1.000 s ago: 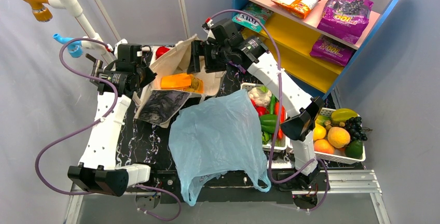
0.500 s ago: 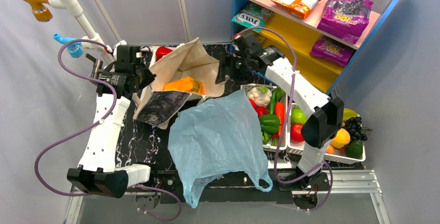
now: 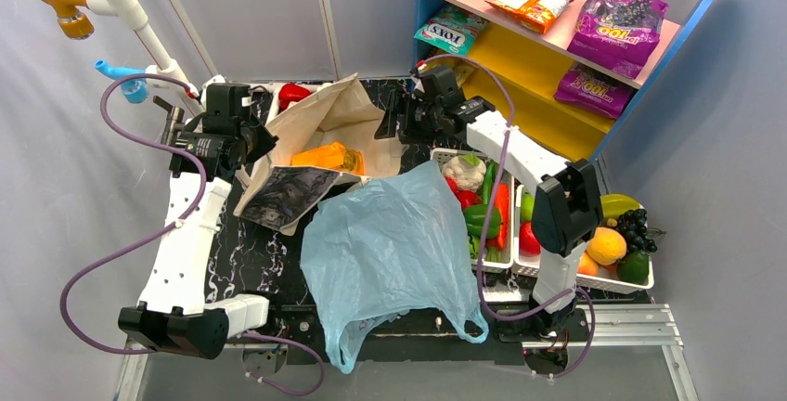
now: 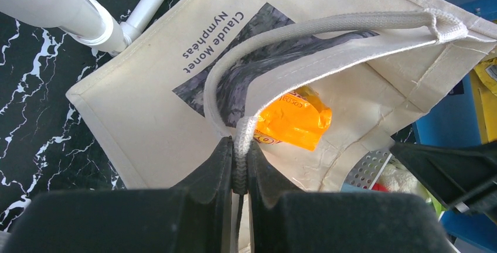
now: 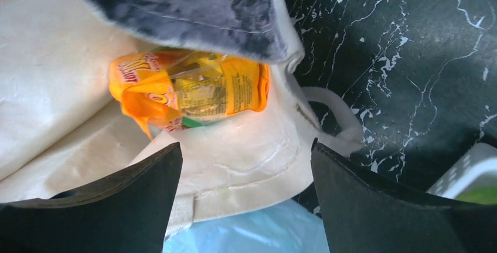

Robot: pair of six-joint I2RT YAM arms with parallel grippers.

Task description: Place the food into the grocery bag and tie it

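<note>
Grocery bag (image 3: pixel 385 252) (thin, translucent blue) lies crumpled at the middle of the table (image 3: pixel 246 252), its handle loops toward the near edge. The food (image 3: pixel 481 220) sits in white baskets (image 3: pixel 594 282) just to the bag's right. Left tool (image 4: pixel 238 147) is clamped on the handle (image 4: pixel 305 27) of the canvas tote (image 4: pixel 146 89); right tool (image 5: pixel 246 147) has its jaws spread wide, gripping nothing, over the tote's mouth and an orange packet (image 5: pixel 193 92).

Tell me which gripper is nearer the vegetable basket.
Right. The right gripper hovers open by the vegetable basket's far left corner; the left gripper is across the tote, clamped on its handle.
</note>
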